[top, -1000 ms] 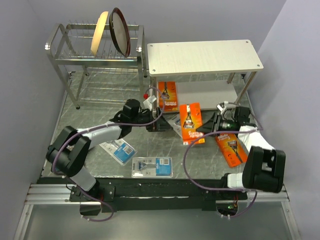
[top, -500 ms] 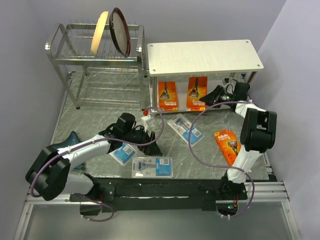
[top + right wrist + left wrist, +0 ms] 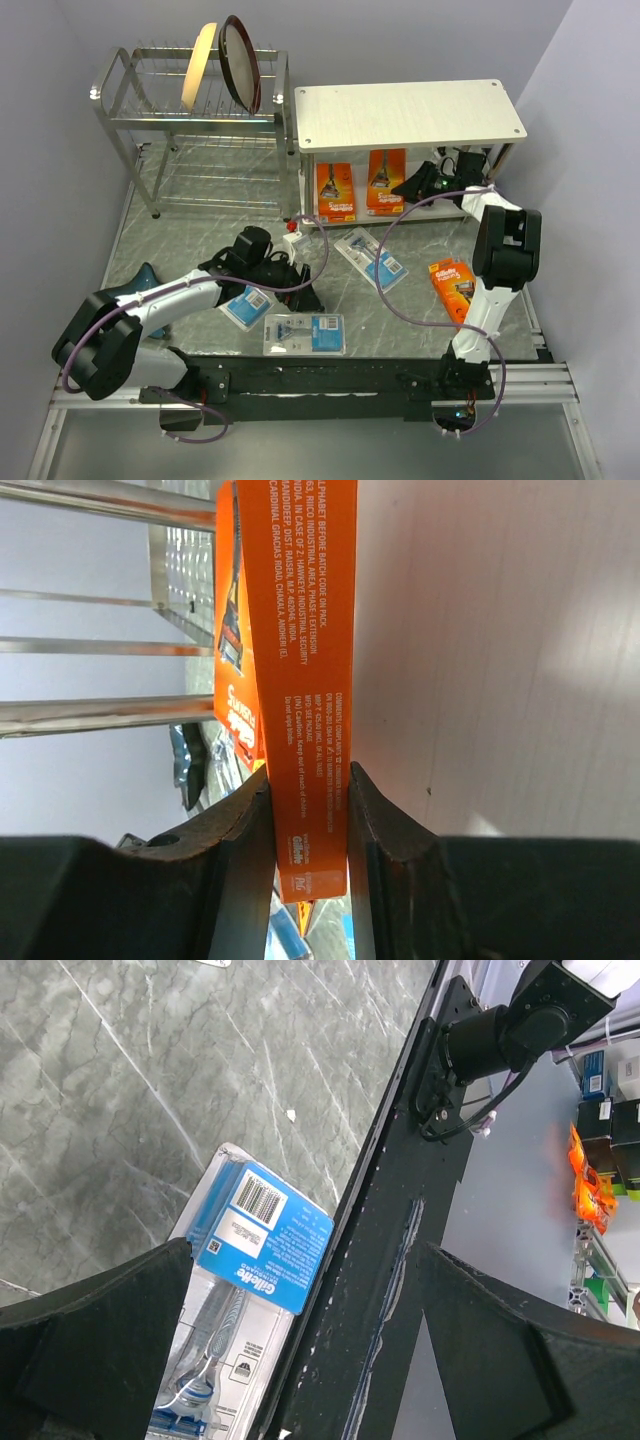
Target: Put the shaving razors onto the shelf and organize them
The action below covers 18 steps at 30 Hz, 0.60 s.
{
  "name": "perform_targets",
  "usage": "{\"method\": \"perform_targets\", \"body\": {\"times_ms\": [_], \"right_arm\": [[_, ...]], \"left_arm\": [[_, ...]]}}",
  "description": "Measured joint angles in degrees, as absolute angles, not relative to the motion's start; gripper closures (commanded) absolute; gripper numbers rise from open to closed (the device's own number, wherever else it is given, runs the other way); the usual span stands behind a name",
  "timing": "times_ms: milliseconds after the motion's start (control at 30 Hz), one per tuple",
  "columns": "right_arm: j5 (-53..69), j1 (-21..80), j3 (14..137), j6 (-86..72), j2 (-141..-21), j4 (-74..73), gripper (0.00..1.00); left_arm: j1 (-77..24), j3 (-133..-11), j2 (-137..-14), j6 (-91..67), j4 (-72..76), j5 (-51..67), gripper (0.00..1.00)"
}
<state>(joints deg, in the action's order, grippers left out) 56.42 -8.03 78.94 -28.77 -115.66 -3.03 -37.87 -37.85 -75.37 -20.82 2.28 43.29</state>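
Note:
The white two-tier shelf (image 3: 410, 110) stands at the back right. One orange razor pack (image 3: 336, 192) leans on its lower tier. My right gripper (image 3: 410, 184) is shut on a second orange pack (image 3: 386, 182) and holds it upright on that tier beside the first; in the right wrist view this pack (image 3: 300, 660) sits between my jaws (image 3: 310, 830). A third orange pack (image 3: 458, 290) lies on the table at the right. Three clear packs lie on the table (image 3: 371, 258), (image 3: 246, 305), (image 3: 304, 334). My left gripper (image 3: 303, 297) is open and empty over the near clear pack (image 3: 245, 1290).
A chrome dish rack (image 3: 190, 110) with two plates stands at the back left. The black mounting rail (image 3: 320, 375) runs along the near edge, close under my left gripper (image 3: 300, 1360). The shelf board (image 3: 500, 630) is tight beside the held pack.
My right gripper carried the orange pack from the table's middle into the shelf's lower tier, then pushed it a little further in. My left arm drew back from the shelf to the near clear packs.

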Motion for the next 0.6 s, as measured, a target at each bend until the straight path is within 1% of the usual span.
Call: {"method": "perform_targets", "body": {"times_ms": [300, 600], "right_arm": [[54.8, -8.3, 86.7, -21.1, -118.6, -13.8, 0.77], [56.8, -8.7, 90.6, -17.9, -121.3, -20.9, 0.79]], "left_arm": [[-37.9, -36.9, -75.7, -20.7, 2.8, 43.2, 0.0], [-37.9, -36.3, -77.0, -20.6, 2.8, 42.2, 0.0]]}}
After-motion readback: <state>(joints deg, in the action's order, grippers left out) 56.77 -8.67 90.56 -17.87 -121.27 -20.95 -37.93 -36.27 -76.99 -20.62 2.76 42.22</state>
